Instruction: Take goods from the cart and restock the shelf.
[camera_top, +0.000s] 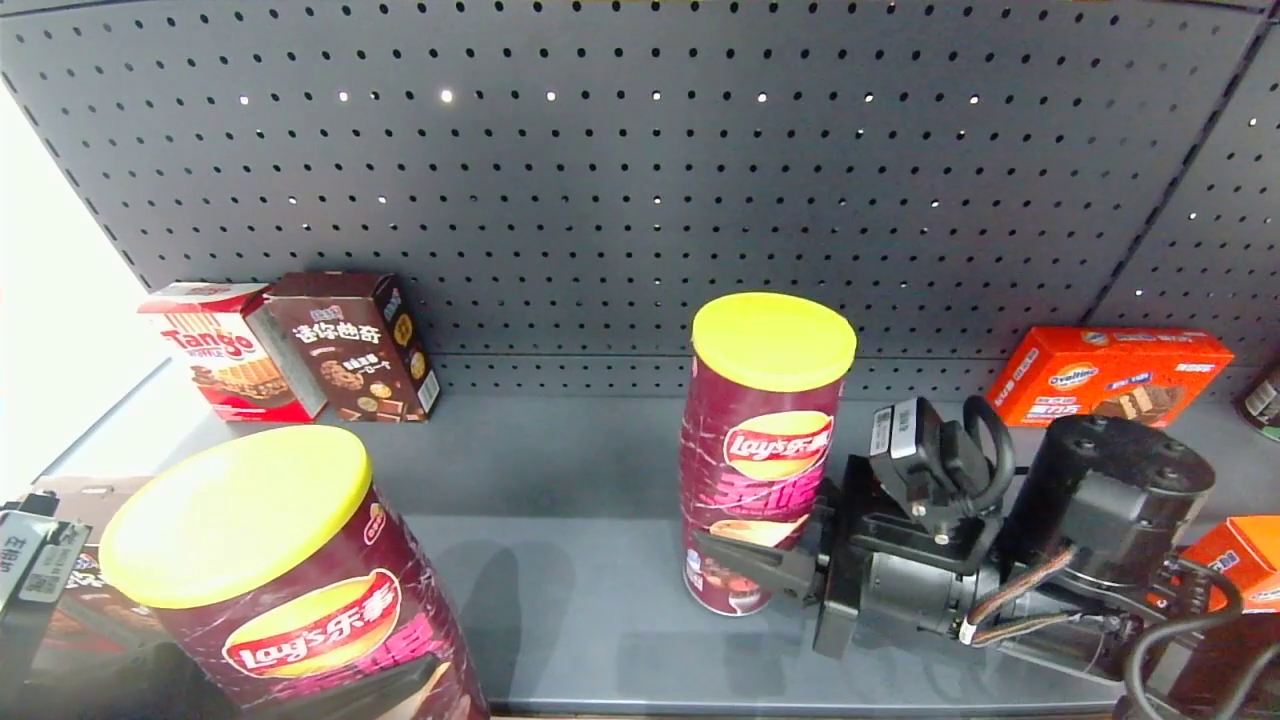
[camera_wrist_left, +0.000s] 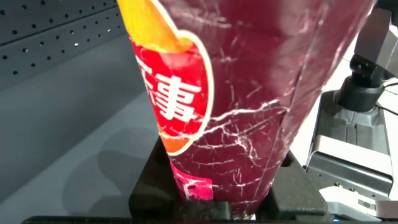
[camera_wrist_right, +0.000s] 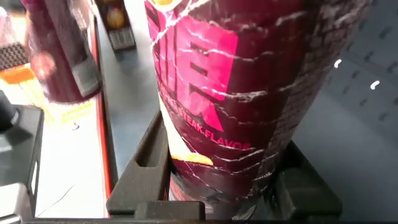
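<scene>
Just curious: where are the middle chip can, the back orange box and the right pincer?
middle chip can (camera_top: 765, 450), head view, label.
back orange box (camera_top: 1110, 375), head view, front face.
right pincer (camera_top: 740, 548), head view, between fingertips.

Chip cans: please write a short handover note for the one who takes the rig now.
Right tool: shut on the upright chip can, which is still just above the shelf, near its middle.
Left tool: shut on the second chip can, held at the shelf's front left.
Done: first can is just above the shelf, not yet released.
Left: set the first can down, open the right tool, then place the second can.
</scene>
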